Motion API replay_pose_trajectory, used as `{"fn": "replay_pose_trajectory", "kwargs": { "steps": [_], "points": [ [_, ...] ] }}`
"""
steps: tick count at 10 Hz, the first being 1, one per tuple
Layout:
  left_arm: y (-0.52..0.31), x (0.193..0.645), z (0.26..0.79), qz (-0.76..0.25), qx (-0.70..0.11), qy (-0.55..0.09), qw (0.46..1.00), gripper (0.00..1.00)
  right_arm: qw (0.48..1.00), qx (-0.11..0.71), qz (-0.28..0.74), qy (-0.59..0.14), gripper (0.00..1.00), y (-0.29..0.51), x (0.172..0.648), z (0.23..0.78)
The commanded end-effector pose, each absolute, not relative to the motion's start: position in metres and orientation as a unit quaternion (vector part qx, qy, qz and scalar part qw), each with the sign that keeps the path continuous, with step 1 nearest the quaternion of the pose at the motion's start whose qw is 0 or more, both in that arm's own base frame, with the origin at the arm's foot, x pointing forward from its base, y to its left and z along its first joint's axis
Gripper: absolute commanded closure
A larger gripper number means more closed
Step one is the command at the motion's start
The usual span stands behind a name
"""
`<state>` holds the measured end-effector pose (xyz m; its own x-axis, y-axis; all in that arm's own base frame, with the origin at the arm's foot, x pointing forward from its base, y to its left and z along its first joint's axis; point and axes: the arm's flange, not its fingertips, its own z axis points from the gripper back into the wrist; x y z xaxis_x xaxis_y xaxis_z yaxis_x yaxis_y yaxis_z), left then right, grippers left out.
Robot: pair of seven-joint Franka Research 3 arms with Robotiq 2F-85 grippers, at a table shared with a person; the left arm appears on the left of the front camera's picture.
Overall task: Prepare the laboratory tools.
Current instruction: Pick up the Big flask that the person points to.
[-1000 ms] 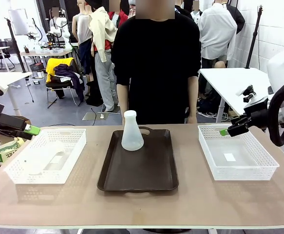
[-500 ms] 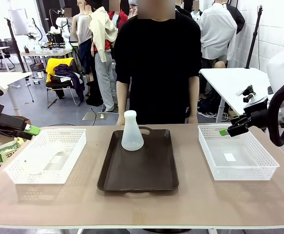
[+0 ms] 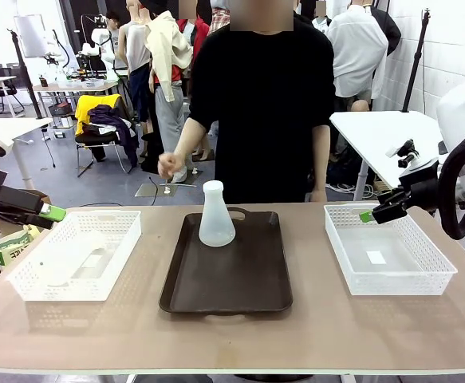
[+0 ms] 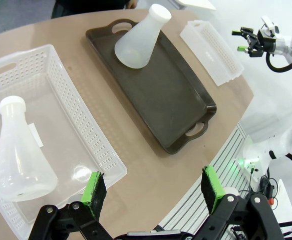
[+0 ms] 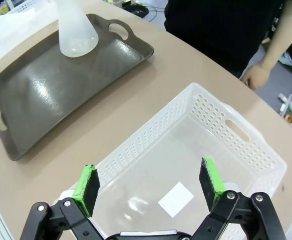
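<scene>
One frosted-white flask (image 3: 216, 215) stands upright at the far end of the dark brown tray (image 3: 226, 279); it also shows as the flask (image 4: 138, 37) and the flask (image 5: 75, 30) in the wrist views. A second flask (image 4: 20, 155) lies on its side in the left white basket (image 4: 105, 160). My left gripper (image 3: 50, 212) hovers open above that basket's left side, as the open left gripper (image 4: 153, 187) shows with nothing between its fingers. My right gripper (image 3: 369, 215) hangs open over the right basket (image 3: 392, 275); the right gripper (image 5: 148, 182) holds nothing.
A person stands at the far side, one hand (image 3: 168, 166) raised over the table edge behind the tray, the other hand (image 5: 256, 75) resting near the right basket (image 5: 246, 135). Bare table lies between the baskets and the tray (image 4: 171, 95).
The person's hand on the picture's left has lifted from the table's far edge to about waist height. Both arms and both flasks have stayed put.
</scene>
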<state>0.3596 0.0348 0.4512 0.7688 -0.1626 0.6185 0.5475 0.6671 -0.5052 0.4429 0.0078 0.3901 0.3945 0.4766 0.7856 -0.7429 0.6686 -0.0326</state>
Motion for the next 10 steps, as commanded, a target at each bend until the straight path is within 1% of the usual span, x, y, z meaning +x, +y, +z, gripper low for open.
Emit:
{"fn": "replay_pose_trajectory", "kwargs": {
  "steps": [1, 10],
  "points": [
    [0.0361, 0.3604, 0.4485, -0.209, -0.361, -0.284, 0.863, 0.00, 0.819, 0.163, 0.375, -0.402, 0.00, 0.0069, 0.4429, 0.3897],
    [0.0361, 0.3604, 0.4485, -0.209, -0.361, -0.284, 0.863, 0.00, 0.819, 0.163, 0.375, -0.402, 0.00, 0.0069, 0.4429, 0.3897]
  ]
}}
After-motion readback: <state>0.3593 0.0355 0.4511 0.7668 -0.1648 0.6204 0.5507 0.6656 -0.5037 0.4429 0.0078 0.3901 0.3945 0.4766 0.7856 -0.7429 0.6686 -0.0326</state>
